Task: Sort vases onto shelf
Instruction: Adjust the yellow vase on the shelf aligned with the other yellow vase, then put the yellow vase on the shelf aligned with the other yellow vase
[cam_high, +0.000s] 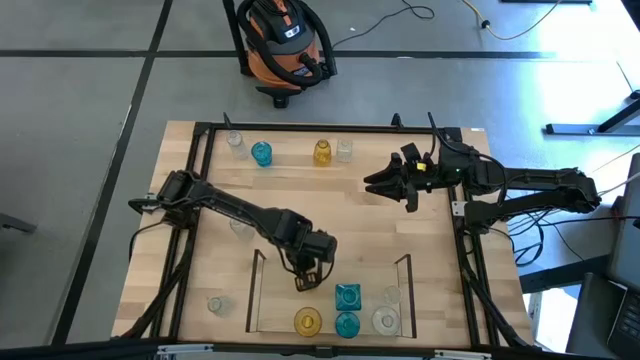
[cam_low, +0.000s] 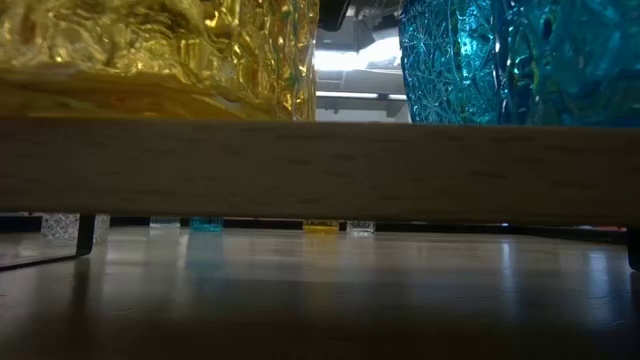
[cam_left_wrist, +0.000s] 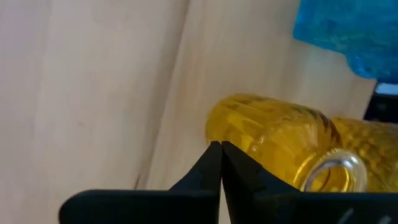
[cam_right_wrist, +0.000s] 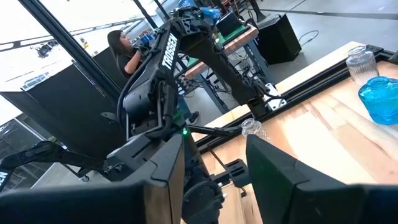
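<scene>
Left end effector (cam_high: 305, 281) hung over the shelf (cam_high: 256, 290) in the high view, its fingers pressed together on nothing, just behind the amber vase (cam_high: 307, 321) at the shelf's front edge. 2 teal vases (cam_high: 347, 296) and 2 clear vases (cam_high: 385, 320) stood beside it on the shelf. Along the desk's (cam_high: 350, 210) far edge stood a clear, a teal, an amber and another clear vase; one more clear vase sat at the front left. The right end effector (cam_high: 390, 187) waited above the desk's far right part, fingers partly spread and empty.

From the low view, the amber and teal vases loomed above a wooden ledge (cam_low: 320, 170), the far row small beyond.

Through the left wrist view, the closed fingertips (cam_left_wrist: 219, 152) met right beside the amber vase.

The right wrist view showed its own fingers (cam_right_wrist: 273, 171) apart, the left arm (cam_right_wrist: 168, 81) ahead, and a person (cam_right_wrist: 121, 46) beyond the desk.
</scene>
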